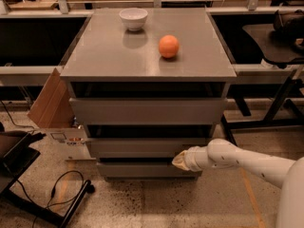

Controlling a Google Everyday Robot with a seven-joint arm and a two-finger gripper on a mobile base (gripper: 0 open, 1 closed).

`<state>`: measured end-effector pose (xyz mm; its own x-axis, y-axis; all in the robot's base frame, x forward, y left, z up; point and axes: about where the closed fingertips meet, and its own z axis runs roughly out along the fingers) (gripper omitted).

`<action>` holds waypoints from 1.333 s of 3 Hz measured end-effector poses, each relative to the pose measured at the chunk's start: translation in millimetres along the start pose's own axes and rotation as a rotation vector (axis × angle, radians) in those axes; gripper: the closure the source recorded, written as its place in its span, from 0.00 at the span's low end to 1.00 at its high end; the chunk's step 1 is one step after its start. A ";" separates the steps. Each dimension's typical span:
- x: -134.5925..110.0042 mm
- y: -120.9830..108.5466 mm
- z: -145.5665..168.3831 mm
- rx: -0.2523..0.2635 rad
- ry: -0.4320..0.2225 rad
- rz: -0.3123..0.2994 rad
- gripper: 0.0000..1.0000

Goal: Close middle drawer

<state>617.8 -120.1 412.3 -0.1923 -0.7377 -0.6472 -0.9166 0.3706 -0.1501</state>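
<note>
The middle drawer (142, 147) is a plain grey handleless front in the grey cabinet (104, 56). It sits pushed far in, nearly flush with the other fronts, with a dark gap above it. My gripper (179, 160), at the end of the white arm reaching in from the lower right, is against the lower right part of that front, just above the bottom drawer (137, 169).
The top drawer (147, 110) sits slightly out, with a dark gap above it. A white bowl (133, 18) and an orange (168, 46) rest on the cabinet top. A cardboard box (50, 103) leans at the left, with a cable (61, 184) on the floor. Black frames (280, 103) stand at the right.
</note>
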 end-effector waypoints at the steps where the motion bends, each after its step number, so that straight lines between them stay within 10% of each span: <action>1: -4.7 -31.3 8.8 0.019 0.002 0.005 1.00; 2: -10.2 -80.2 22.5 0.051 0.010 0.020 1.00; 4: -9.4 -79.3 21.5 0.054 0.012 0.022 1.00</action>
<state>699.9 -130.5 414.2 -0.2164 -0.7354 -0.6421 -0.8920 0.4163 -0.1762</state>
